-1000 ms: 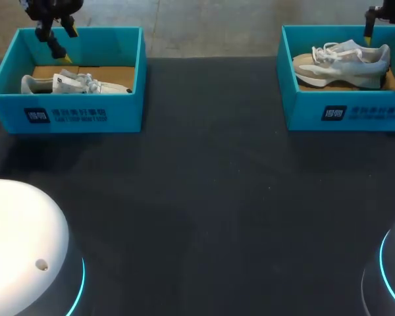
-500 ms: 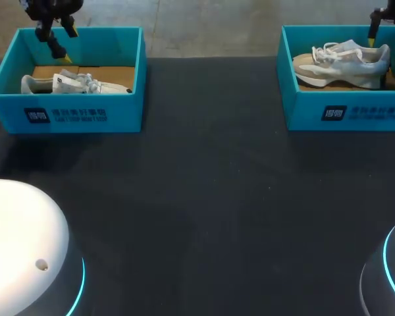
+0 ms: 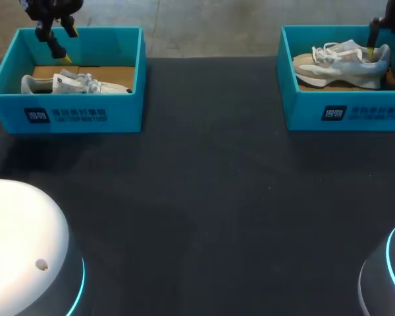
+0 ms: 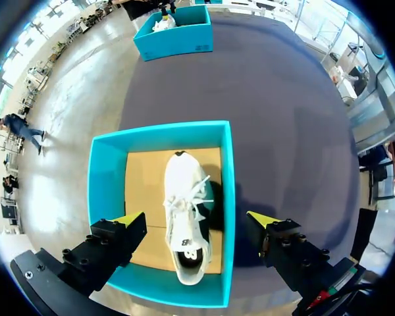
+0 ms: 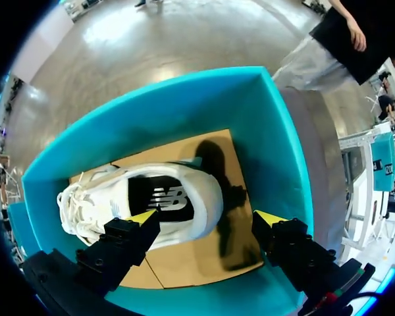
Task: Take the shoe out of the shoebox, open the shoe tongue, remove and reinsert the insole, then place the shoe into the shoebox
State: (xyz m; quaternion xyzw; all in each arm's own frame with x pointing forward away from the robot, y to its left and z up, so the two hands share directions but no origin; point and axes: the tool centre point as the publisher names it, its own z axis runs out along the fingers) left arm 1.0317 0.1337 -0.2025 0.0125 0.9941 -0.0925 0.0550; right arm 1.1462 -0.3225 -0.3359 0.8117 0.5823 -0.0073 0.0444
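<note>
Left claw [image 4: 196, 220]: spread wide above the left shoebox, holding nothing.
Left shoebox [image 3: 66, 115]: at the far left corner of the table [image 3: 204, 197]; the left shoe [image 3: 72, 83], white, lies on its cardboard floor.
Right shoebox [image 3: 342, 112]: at the far right corner; the right shoe [image 3: 342, 62] lies inside, toe toward the table's middle.
Right claw [image 5: 207, 217]: wide open and empty, poised over the heel.
Handling: I judge the shoe light, with a soft upper and a stiffer sole and heel. I would pinch the heel collar, clear of the loose laces.
</note>
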